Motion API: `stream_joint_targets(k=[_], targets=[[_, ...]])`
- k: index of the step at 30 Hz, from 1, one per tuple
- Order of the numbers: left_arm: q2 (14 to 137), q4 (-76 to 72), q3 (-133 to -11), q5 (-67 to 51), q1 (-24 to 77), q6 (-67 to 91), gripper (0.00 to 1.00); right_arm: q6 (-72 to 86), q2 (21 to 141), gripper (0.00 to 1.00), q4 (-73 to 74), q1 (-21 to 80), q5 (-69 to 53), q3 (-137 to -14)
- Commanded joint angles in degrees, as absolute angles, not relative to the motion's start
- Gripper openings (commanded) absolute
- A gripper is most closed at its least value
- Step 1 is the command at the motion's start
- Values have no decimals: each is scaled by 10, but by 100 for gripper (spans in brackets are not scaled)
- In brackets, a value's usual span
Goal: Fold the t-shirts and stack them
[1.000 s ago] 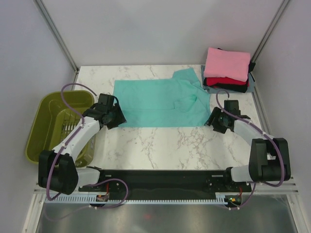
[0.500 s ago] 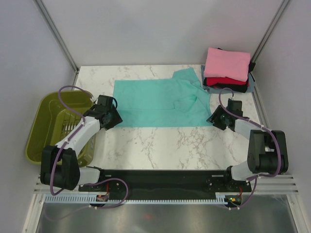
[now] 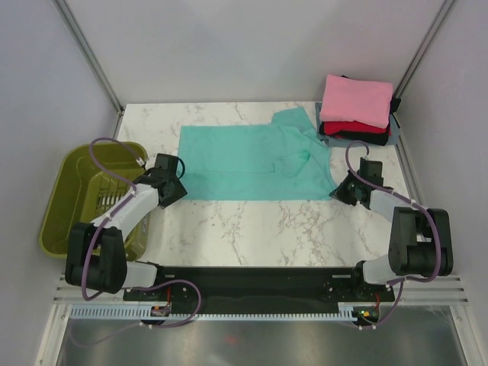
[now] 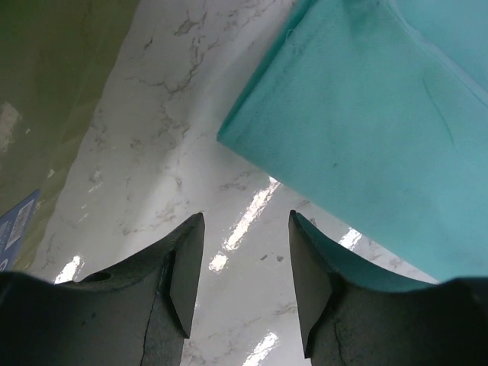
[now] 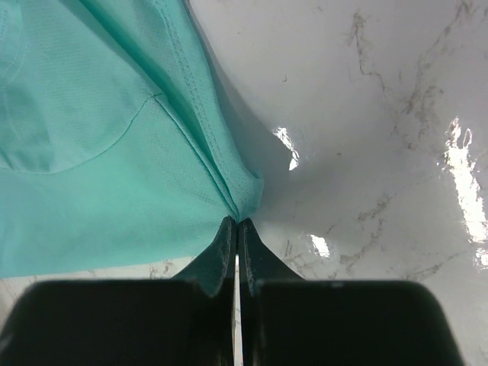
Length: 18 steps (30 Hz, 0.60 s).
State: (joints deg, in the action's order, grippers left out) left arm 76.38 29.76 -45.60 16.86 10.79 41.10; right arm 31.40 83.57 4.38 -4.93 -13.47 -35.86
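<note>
A teal t-shirt [image 3: 244, 162] lies spread flat across the middle of the marble table. Its near right corner [image 5: 242, 200] is bunched and pinched in my right gripper [image 5: 236, 223], which is shut on it low over the table. My left gripper [image 4: 246, 229] is open just off the shirt's near left corner [image 4: 229, 137], with bare table between its fingers. Seen from above, the left gripper [image 3: 175, 187] and the right gripper [image 3: 339, 191] sit at the shirt's two near corners. Folded t-shirts [image 3: 357, 101] are stacked at the back right, pink on top of red, black and grey-blue.
An olive-green plastic basket [image 3: 67, 200] stands off the table's left edge, beside my left arm; its wall [image 4: 46, 76] fills the left of the left wrist view. Bare marble table [image 3: 259, 229] lies between the shirt and the arm bases.
My right gripper has closed on the teal shirt's near right corner. My left gripper has shifted slightly left and nearer, staying open by the near left corner.
</note>
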Motion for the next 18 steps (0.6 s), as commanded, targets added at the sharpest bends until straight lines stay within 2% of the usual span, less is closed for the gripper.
stream_joint_targets(k=[1, 12, 18], targets=[[787, 272, -446, 222, 106, 448, 56, 307, 824, 0, 42, -54, -143, -357], [873, 207, -466, 240, 106, 466, 57, 300, 825, 0, 40, -54, -162, -354], [926, 217, -497, 223, 106, 454, 55, 304, 830, 0, 40, -54, -170, -360]])
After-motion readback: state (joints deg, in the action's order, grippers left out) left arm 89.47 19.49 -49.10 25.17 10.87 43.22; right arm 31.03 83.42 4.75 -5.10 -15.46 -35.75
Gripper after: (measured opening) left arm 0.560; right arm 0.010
